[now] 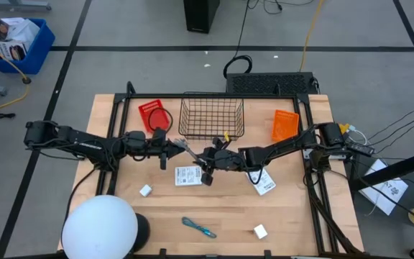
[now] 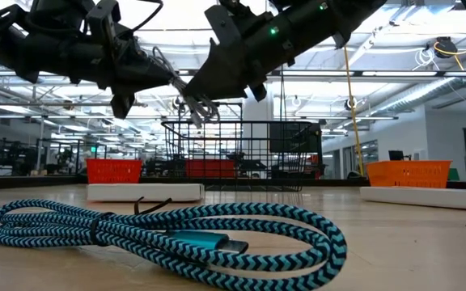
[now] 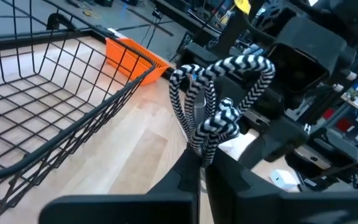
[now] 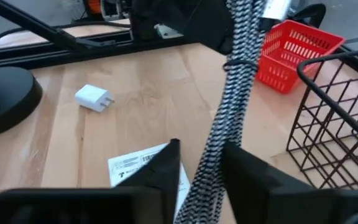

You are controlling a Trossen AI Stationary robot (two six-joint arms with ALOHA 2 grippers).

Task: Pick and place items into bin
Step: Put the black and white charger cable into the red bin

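Black-and-white braided cable [image 3: 213,99] hangs bundled in air just before wire basket [image 1: 211,117] front rim, long axis stretched between both grippers. Left gripper [image 1: 180,146] pinches one end, right gripper [image 1: 205,155] other. Basket lies just beyond, equally near both arms.

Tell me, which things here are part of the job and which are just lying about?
Job: black-and-white cable, gripped by left pincer and right pincer; wire basket; two packets; two white chargers; teal cable.
Lying about: red basket; orange basket; white dome.
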